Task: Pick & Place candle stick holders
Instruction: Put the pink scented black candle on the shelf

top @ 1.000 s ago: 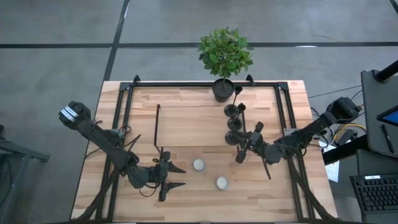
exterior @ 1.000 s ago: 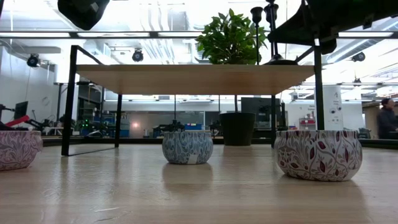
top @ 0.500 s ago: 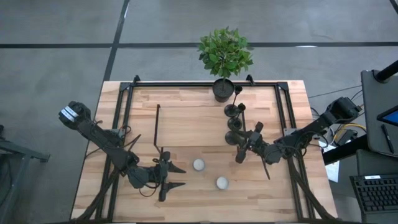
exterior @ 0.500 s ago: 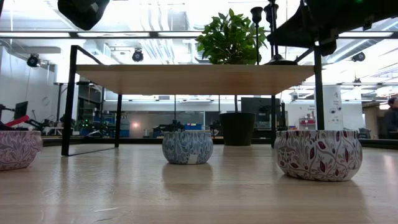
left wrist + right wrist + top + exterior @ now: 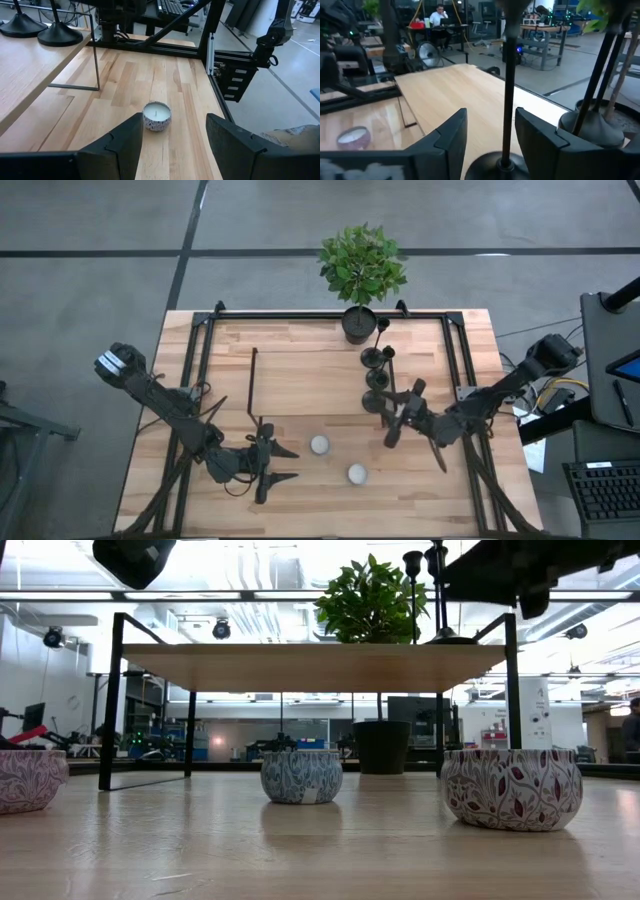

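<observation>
Three black candle stick holders stand in a row on a raised wooden shelf (image 5: 300, 667): the nearest (image 5: 375, 402), the middle (image 5: 378, 377) and the far one (image 5: 373, 357). My right gripper (image 5: 388, 412) is open at the nearest holder. In the right wrist view its fingers (image 5: 455, 135) stand on either side of that holder's thin stem (image 5: 507, 75), above the disc base (image 5: 497, 167). I see no touch. My left gripper (image 5: 292, 464) waits open near the table's front left, with a candle tin (image 5: 157, 116) ahead of it.
A black plant pot (image 5: 358, 325) with a green plant stands at the table's far edge, just beyond the holders. Two white candles (image 5: 319, 445) (image 5: 357, 474) sit on the table near the front. The shelf's black legs (image 5: 110, 700) rise from the table.
My right gripper has opened, letting go of the nearest holder's stem, and has drawn back a little toward the table's right edge. The holder stays upright on the shelf where it was.
</observation>
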Controlling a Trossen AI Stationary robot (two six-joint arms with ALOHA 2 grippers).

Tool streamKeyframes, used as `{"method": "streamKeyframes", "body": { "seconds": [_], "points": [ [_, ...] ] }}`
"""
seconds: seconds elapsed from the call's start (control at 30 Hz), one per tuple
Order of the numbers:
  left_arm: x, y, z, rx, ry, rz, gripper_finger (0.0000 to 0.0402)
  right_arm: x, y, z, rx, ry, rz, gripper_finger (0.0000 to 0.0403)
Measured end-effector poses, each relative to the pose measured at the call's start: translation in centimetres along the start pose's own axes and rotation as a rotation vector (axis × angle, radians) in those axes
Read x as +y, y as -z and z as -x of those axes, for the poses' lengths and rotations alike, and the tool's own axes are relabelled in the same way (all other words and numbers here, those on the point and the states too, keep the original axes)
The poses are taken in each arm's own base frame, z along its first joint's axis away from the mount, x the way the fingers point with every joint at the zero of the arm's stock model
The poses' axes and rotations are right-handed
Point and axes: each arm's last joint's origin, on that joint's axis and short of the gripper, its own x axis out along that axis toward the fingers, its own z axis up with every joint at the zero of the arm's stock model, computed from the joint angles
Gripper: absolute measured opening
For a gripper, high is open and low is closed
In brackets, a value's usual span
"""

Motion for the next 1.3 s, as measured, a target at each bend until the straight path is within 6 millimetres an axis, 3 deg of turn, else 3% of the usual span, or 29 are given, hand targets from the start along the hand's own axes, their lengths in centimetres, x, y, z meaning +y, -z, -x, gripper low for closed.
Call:
{"method": "streamKeyframes", "body": {
  "seconds": [0.33, 0.8, 1.07, 1.3],
  "points": [
    [0.0, 0.1, 0.0, 0.009, -0.004, -0.005, 0.0214, 0.6, -1.1, 2.4, -0.012, -0.143, -0.036, 0.0156],
    [0.3, 0.9, 0.0, 0.081, -0.02, 0.019, 0.0214, 2.6, -0.6, 7.2, 0.02, -0.445, -0.01, 0.013],
    [0.4, 2.6, 0.4, 0.31, 0.059, 0.174, 0.0213, 3.0, -0.5, 8.1, 0.046, -0.589, -0.005, 0.0115],
    [-0.2, 4.3, 1.8, 0.621, 0.049, 0.355, 0.0213, 3.0, -0.5, 8.1, 0.046, -0.592, 0.001, 0.0103]
  ]
}}
